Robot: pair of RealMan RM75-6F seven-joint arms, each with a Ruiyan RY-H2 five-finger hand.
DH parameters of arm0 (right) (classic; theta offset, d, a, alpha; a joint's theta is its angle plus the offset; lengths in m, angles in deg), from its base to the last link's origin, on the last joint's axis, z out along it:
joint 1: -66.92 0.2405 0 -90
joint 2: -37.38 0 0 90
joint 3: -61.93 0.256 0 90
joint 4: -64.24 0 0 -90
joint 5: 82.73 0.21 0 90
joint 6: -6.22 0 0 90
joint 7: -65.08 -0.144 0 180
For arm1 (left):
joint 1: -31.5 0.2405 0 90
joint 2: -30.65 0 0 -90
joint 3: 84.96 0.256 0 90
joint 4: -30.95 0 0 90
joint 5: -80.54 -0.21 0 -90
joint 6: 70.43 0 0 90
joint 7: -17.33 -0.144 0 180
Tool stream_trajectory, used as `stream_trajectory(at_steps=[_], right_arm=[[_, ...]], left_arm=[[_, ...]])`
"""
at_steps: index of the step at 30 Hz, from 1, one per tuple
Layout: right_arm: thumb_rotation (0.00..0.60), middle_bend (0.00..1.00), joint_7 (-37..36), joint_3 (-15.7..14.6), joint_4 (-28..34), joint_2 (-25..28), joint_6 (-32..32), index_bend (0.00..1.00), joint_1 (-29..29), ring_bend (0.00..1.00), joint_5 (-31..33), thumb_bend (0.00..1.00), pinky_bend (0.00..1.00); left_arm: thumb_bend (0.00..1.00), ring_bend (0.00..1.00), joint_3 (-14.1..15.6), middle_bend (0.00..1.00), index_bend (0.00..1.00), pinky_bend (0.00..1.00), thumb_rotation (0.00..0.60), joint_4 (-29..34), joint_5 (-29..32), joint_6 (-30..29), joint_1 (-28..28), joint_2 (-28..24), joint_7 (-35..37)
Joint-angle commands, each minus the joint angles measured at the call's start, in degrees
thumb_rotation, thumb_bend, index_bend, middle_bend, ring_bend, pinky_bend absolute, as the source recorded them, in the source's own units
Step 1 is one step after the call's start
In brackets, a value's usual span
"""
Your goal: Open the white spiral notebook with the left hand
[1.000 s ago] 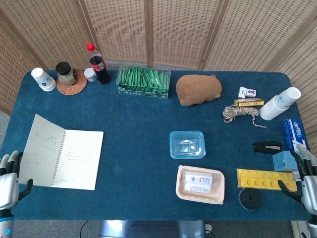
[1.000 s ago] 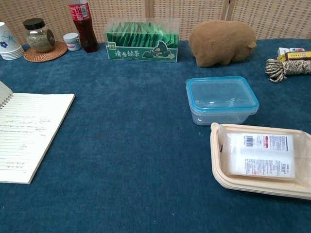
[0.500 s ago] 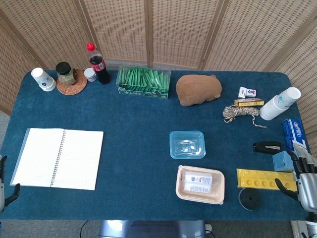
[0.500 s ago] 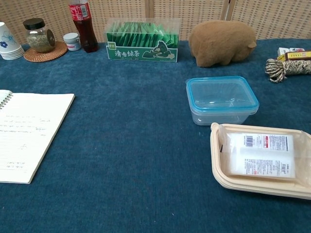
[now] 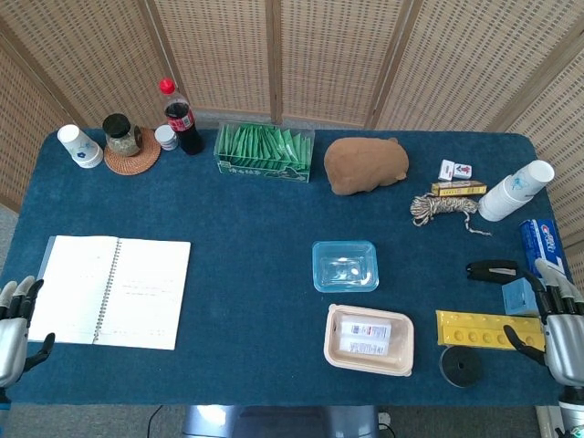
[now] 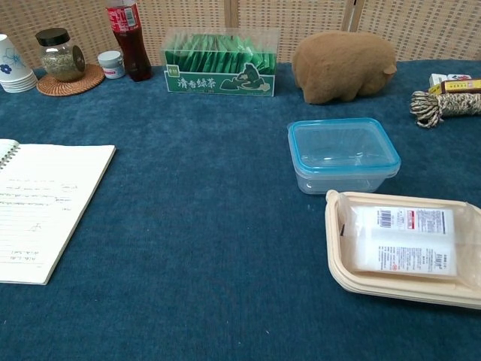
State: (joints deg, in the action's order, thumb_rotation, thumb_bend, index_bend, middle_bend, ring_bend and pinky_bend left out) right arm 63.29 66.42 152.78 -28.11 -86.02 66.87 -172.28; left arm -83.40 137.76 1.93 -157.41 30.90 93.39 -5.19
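The notebook [image 5: 109, 291] lay open at the left of the frame, my left hand [image 5: 15, 330] just beside its lower left corner, over the table [image 5: 246, 219]. At upper left a jar [image 5: 119, 134] stood on a coaster [image 5: 132, 155], a bottle [image 5: 181, 118] to its right. The tub [image 5: 345, 265] sat at centre, the tray [image 5: 369, 339] below it. My right hand [image 5: 564, 336] hung at lower right.
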Motion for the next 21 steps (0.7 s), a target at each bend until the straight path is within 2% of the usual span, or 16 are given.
stream_trajectory(at_steps=[1, 7, 12, 21], right_arm=[[0.600, 0.06, 2.2, 0.6, 1.2, 0.2, 0.4, 0.08, 0.0, 0.06, 1.5, 0.25, 0.14], [0.600, 0.06, 6.6, 0.8, 2.6, 0.1, 1.7, 0.09, 0.4, 0.05, 3.2, 0.25, 0.14], [0.600, 0.06, 7.4, 0.6, 1.9, -0.6, 1.8, 0.09, 0.4, 0.05, 3.1, 0.25, 0.14], [0.600, 0.06, 7.1, 0.3, 1.4, -0.9, 2.1, 0.10, 0.6, 0.05, 2.8, 0.25, 0.14]], left_arm=[[0.32, 0.00, 0.9, 0.00, 0.01, 0.00, 0.600, 0.5, -1.5, 2.4, -1.0, -1.6, 2.0], [0.32, 0.00, 1.9, 0.03, 0.08, 0.00, 0.600, 0.3, -6.5, 4.0, -2.1, -3.5, 6.6], [0.32, 0.00, 2.3, 0.07, 0.12, 0.00, 0.600, -0.4, -9.7, 3.1, -2.1, -3.6, 9.3], [0.32, 0.00, 1.9, 0.08, 0.14, 0.00, 0.600, -0.6, -9.8, 1.7, -1.3, -3.2, 9.9]])
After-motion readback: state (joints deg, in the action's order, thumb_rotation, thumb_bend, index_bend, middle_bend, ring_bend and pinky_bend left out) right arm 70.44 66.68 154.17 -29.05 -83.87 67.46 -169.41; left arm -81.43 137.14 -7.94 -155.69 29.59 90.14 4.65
